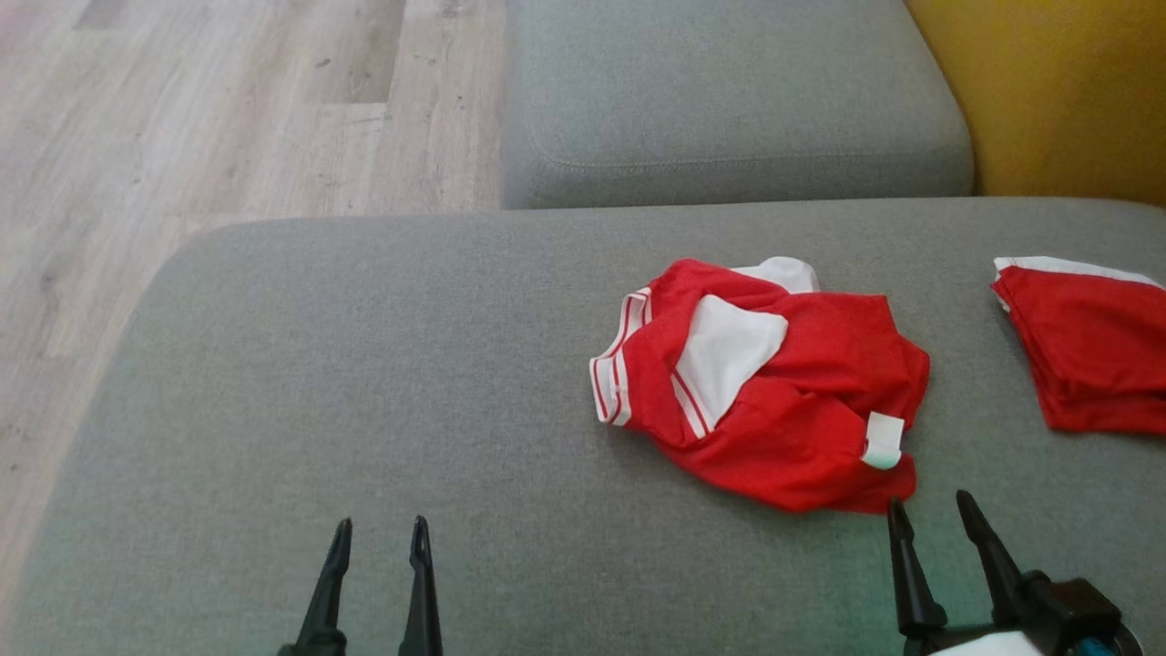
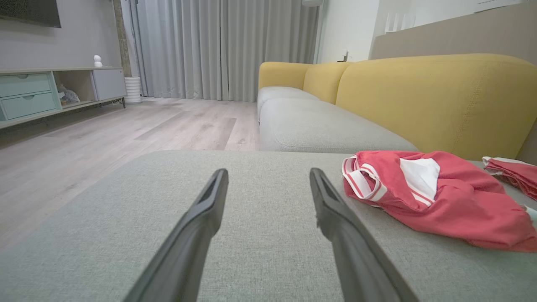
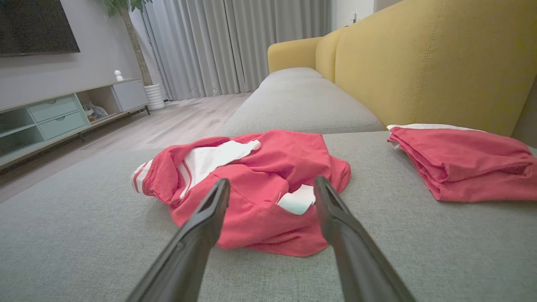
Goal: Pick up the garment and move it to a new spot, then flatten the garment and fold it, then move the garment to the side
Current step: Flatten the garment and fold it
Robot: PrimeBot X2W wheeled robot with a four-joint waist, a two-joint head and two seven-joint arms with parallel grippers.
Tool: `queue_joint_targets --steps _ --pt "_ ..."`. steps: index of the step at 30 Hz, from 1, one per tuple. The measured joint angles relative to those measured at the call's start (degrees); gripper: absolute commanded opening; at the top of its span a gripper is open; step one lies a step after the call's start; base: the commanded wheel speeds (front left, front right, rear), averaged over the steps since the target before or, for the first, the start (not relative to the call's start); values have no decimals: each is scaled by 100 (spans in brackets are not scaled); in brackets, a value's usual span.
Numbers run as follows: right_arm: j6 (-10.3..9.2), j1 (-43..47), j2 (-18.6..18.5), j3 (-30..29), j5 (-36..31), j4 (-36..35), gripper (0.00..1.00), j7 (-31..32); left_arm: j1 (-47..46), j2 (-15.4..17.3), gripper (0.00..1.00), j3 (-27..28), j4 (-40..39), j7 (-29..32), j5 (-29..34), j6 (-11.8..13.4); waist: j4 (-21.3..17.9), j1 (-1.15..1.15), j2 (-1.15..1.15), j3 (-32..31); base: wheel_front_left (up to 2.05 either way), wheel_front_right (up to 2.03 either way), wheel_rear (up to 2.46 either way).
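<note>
A crumpled red garment (image 1: 802,401) with white panels and striped trim lies on the grey sofa cushion (image 1: 364,383), right of centre. My right gripper (image 1: 929,513) is open just in front of the garment's near edge, fingertips close to the cloth; in the right wrist view the garment (image 3: 268,184) sits straight ahead between the open fingers (image 3: 209,209). My left gripper (image 1: 381,530) is open over bare cushion, well to the left of the garment. In the left wrist view the garment (image 2: 444,197) lies off to the right of the open gripper (image 2: 268,176).
A second red garment (image 1: 1089,351), folded, lies at the cushion's right edge, also seen as the folded pile (image 3: 461,159). A second grey seat cushion (image 1: 729,100) lies beyond, with the yellow backrest (image 1: 1066,91) at right. Wooden floor (image 1: 182,137) drops off left of the cushion.
</note>
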Motion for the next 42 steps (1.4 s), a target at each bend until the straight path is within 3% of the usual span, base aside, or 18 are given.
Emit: queue_joint_targets --steps 6,9,14,18,24,29,30,31,32,39,42 --pt "1 -16 0 35 -12 1 100 -1 -238 0 100 -249 448 -1 -62 -187 -120 0 0 171 0 0 0" --pt "0 -66 0 142 -74 3 100 0 -953 -3 100 -704 1005 0 -279 -545 -297 1 0 365 0 0 0" --pt "0 -247 1 281 -157 14 100 0 -1786 -12 100 -1185 1749 -1 -338 -775 -552 0 0 600 0 0 0" --pt "0 -521 0 353 -162 1 100 0 -2510 -18 100 -1495 2394 0 -828 -948 -816 2 0 916 0 0 0" --pt "0 -759 -1 393 -187 -1 100 0 -3249 -26 100 -1504 3004 0 -1689 -1018 -1270 2 0 1336 0 0 0" --pt "0 -769 -2 390 -187 1 100 0 -3483 -33 100 -1491 3320 0 -2026 -1124 -1611 1 0 1552 0 0 0" --pt "0 -778 -2 392 -187 2 100 0 -3492 -34 84 -1492 3361 0 -2046 -1125 -1665 2 0 1577 0 0 0" --pt "0 -797 -1 397 -187 4 100 0 -3503 -33 27 -1488 3398 0 -2046 -1127 -1715 1 0 1595 0 0 0" --pt "0 -827 -1 402 -187 5 100 0 -3521 -33 0 -1473 3424 0 -2045 -1163 -1759 1 0 1605 0 0 0" --pt "0 -883 -2 506 -185 22 100 0 -3561 -26 0 -1543 2927 0 -2008 -1377 -1977 0 0 1465 0 0 0" --pt "0 -883 -1 616 -144 25 100 0 -3749 -22 0 -1895 2499 0 -2005 -1438 -2119 0 0 1375 0 0 0"
